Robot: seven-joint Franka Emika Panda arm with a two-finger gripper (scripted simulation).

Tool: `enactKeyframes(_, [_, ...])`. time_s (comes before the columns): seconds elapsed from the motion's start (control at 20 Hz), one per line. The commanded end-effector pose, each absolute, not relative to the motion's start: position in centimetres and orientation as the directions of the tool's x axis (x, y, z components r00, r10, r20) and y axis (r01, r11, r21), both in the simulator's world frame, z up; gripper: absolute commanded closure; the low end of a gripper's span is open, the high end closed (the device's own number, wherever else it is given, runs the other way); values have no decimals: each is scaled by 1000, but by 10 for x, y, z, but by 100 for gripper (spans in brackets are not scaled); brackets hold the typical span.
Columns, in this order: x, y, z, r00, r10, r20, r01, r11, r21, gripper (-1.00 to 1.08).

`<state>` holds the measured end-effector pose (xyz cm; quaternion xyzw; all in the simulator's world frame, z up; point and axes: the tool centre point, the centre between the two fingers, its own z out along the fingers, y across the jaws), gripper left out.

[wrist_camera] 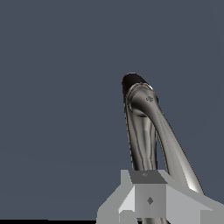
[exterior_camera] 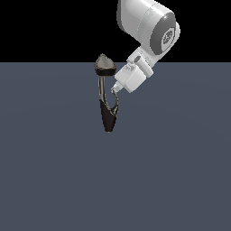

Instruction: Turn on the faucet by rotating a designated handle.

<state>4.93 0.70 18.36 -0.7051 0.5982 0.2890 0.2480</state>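
A small dark faucet (exterior_camera: 107, 97) is seen standing on the grey-blue table (exterior_camera: 180, 171), well in from the near edge and close to the far edge, which meets a black background. Its tapered black base is planted on the table, a thin grey stem is carried upward from it, and a pointed teardrop-shaped grey head is set at the top, reaching just above the line of the far edge. A slim curved grey handle (exterior_camera: 114, 100) is seen branching from the upper part of the base on the side turned toward the exterior view's right.

The white arm is brought in from the upper part of the exterior view's right, and the hand (exterior_camera: 115, 91) is placed right at the handle, its tips at or touching the sliver; contact cannot be confirmed. How far the hand is open cannot be told, and no grip on the handle can be made out.

In the wrist view, the faucet (wrist_camera: 142, 131) is shown just beyond the grey body of the hand (wrist_camera: 148, 203), with two polished limbs running toward the camera.
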Motion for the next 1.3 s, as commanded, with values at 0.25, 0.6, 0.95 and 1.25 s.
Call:
enactKeyframes(0.25, [37,5,187,116,-702,-703,-988,-157,-7,108])
enactKeyframes(0.6, [13,-4,181,117,-700,-705,-987,-161,-4,108])
enactKeyframes(0.95, [-12,-14,173,118,-697,-707,-986,-166,-1,108])
enactKeyframes(1.25, [-12,-27,162,130,-697,-705,-985,-171,-13,108])
